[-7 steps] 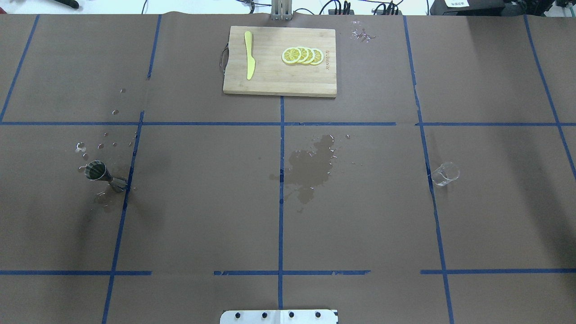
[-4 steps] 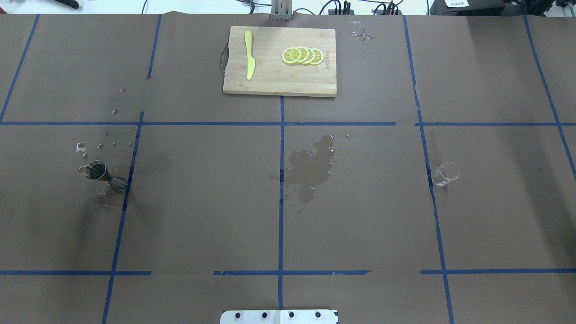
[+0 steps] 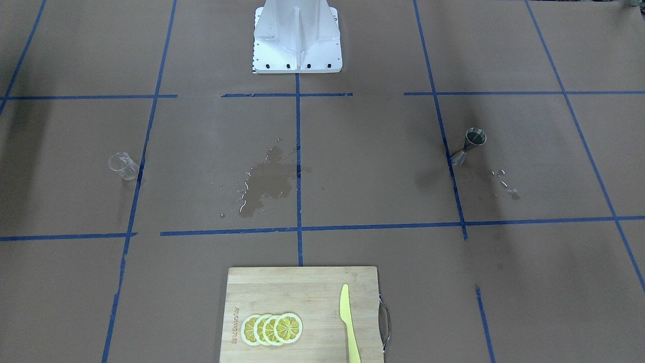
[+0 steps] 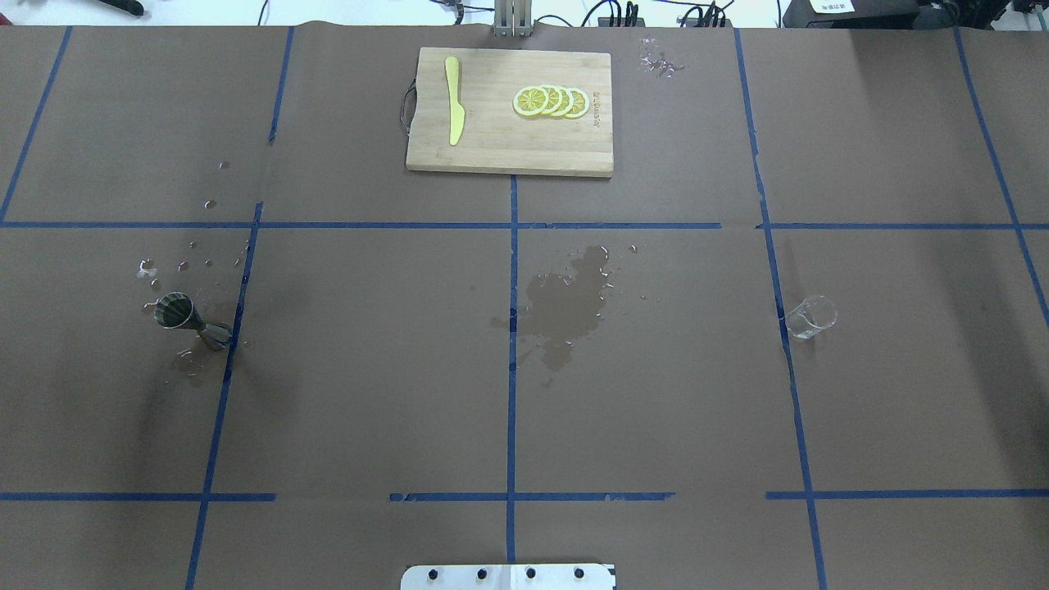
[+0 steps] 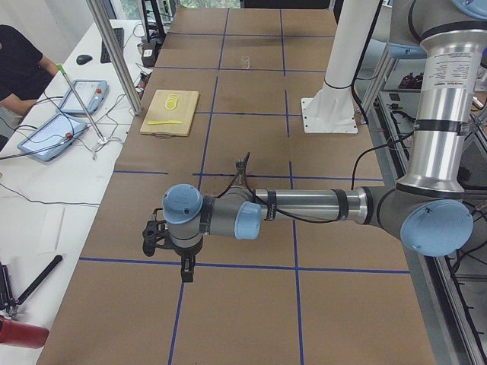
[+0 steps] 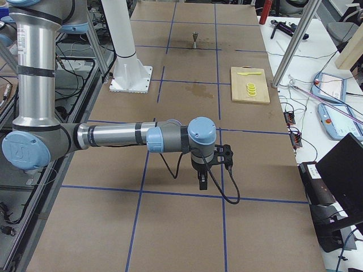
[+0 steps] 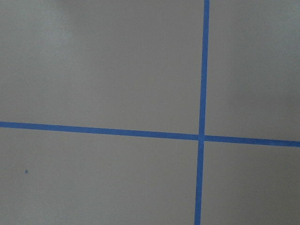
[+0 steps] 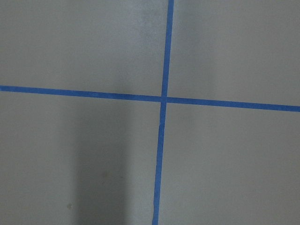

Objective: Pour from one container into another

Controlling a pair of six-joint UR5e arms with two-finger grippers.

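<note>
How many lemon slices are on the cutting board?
4 lemon slices, overlapping in one row on the wooden cutting board, right of the yellow knife in the overhead view: one fully visible, three partly covered behind it. More could hide underneath.

Even bright overhead light, soft diffuse shadows, faint glints on wet patch (image 4: 565, 307), wrist views slightly soft

- Nothing has visibly changed in the overhead view over the last second.
- The metal jigger (image 4: 184, 315) at the left and the clear glass cup (image 4: 811, 317) at the right have not moved.
</note>
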